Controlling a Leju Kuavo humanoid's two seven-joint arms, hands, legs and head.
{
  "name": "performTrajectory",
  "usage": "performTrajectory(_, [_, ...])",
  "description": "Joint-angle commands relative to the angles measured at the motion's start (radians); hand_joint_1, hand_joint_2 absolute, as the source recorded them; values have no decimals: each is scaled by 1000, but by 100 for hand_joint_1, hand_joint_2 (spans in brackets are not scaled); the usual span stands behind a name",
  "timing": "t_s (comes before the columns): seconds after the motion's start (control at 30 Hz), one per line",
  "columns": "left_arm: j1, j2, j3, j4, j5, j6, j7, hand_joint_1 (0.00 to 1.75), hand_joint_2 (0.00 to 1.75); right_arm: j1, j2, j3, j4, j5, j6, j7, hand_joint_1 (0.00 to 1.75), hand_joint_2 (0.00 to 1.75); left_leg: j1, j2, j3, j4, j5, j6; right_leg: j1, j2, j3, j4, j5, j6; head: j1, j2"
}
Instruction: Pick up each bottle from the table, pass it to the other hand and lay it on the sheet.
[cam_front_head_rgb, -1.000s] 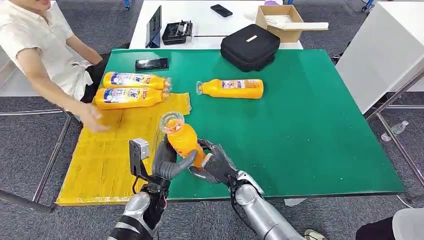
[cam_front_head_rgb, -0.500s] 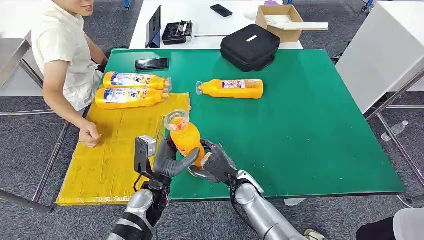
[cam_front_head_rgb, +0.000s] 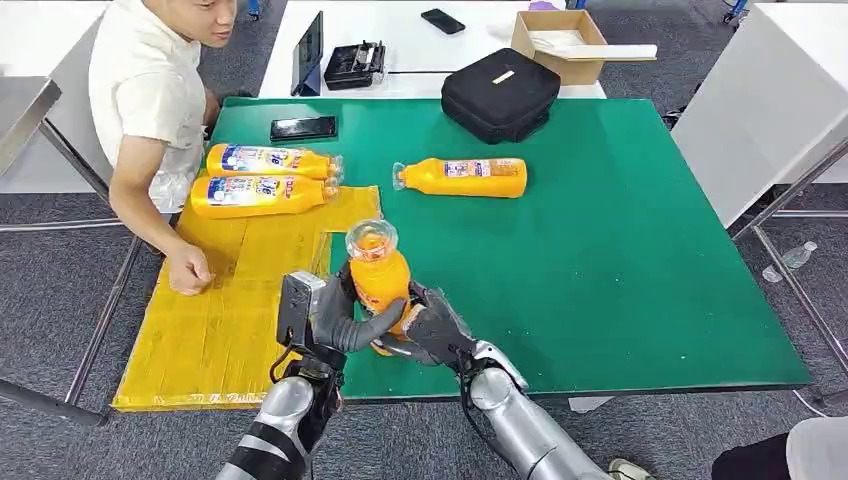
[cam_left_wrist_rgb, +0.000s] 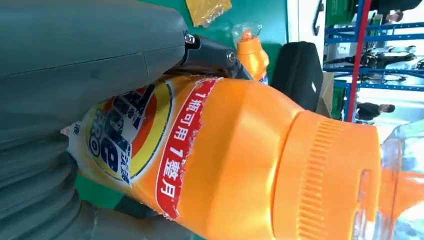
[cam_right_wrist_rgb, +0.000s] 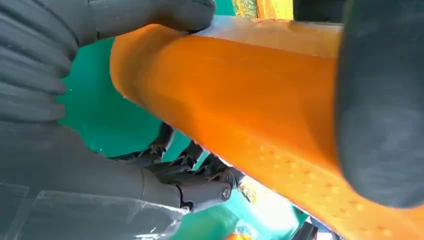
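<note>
An orange juice bottle (cam_front_head_rgb: 378, 282) stands upright, cap up, just above the table's near edge beside the yellow sheet (cam_front_head_rgb: 230, 320). My left hand (cam_front_head_rgb: 335, 322) grips its left side and my right hand (cam_front_head_rgb: 436, 326) grips its right side and base. In the left wrist view my left hand (cam_left_wrist_rgb: 75, 60) wraps the labelled bottle (cam_left_wrist_rgb: 240, 150). In the right wrist view my right hand (cam_right_wrist_rgb: 40, 65) closes round the orange bottle (cam_right_wrist_rgb: 240, 95). Two bottles (cam_front_head_rgb: 262, 192) (cam_front_head_rgb: 270, 160) lie side by side at the sheet's far end. Another bottle (cam_front_head_rgb: 465, 177) lies on the green table (cam_front_head_rgb: 620, 260).
A person sits at the table's left with a fist (cam_front_head_rgb: 188, 272) resting on the sheet. A black phone (cam_front_head_rgb: 303, 128) and a black bag (cam_front_head_rgb: 500, 93) lie at the green table's far side. The white table behind holds a cardboard box (cam_front_head_rgb: 565, 40).
The bottle and my left hand have shifted a little to the right, my left hand closing in on the bottle. The person has lowered a fist to the sheet and leaned in over the sheet's corner.
</note>
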Motion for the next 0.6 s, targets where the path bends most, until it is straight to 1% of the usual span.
performTrajectory(0.03, [-30,-24,-13,47,-7,6,-1,175,175,-12,-14,40,-4,3,2,12,120,175,1,0,4,1,-2,0,2,-3,5,0,-2,-6,0,0])
performTrajectory(0.07, [-30,-24,-13,47,-7,6,-1,175,175,-12,-14,40,-4,3,2,12,120,175,1,0,1,0,0,0,1,-2,2,0,-1,-3,0,0])
performTrajectory(0.1, [-30,-24,-10,44,-10,8,-3,175,175,-11,-14,39,-6,4,1,13,10,175,1,-1,3,0,-1,0,2,-3,4,0,-2,-4,0,0])
performTrajectory(0.13, [-28,-24,-6,40,-13,12,-5,175,175,-9,-13,37,-8,4,-3,17,0,175,1,0,1,0,0,0,1,-2,2,0,-1,-3,0,0])
performTrajectory(0.17, [-24,-24,2,27,-25,20,-10,175,175,-5,-9,32,-16,6,-8,26,0,175,1,0,2,0,-1,0,2,-2,3,0,-1,-4,0,0])
performTrajectory(0.27, [-7,-24,27,-34,-116,53,-9,175,175,20,-13,15,-44,39,-45,43,0,175,1,0,1,0,-1,0,2,-1,2,0,-1,-3,0,0])
performTrajectory(0.3, [12,-24,30,-77,-149,58,-3,175,175,51,-19,1,-74,48,-53,45,0,175,1,0,2,0,-1,0,2,-2,3,0,-1,-4,0,0])
performTrajectory(0.33, [13,-24,30,-79,-150,57,-3,175,175,57,-21,1,-74,47,-54,45,0,175,1,0,0,0,-1,0,1,-2,1,0,-1,-3,0,0])
performTrajectory(0.37, [25,-24,28,-102,-158,54,7,175,175,71,-26,0,-93,51,-53,46,0,175,1,-2,2,0,-1,0,2,-4,4,0,-2,-4,0,0])
performTrajectory(0.43, [52,-24,30,-137,-169,55,9,175,175,106,-35,-10,-127,49,-52,49,0,175,1,-1,3,0,-2,0,2,-3,4,-1,-2,-5,0,0])
performTrajectory(0.47, [65,-24,35,-160,-218,71,5,175,175,126,-37,-25,-142,51,-52,55,0,175,1,0,3,0,-2,0,2,-2,4,-1,-2,-5,0,0])
performTrajectory(0.57, [65,-24,35,-160,-218,71,5,175,175,126,-37,-25,-142,51,-52,55,0,175,1,0,3,0,-2,0,2,-2,4,-1,-2,-5,0,0])
performTrajectory(0.6, [77,-24,43,-187,-260,90,0,175,175,140,-41,-39,-146,51,-55,58,0,175,1,0,1,0,-1,0,1,-2,2,-1,-1,-3,0,0])
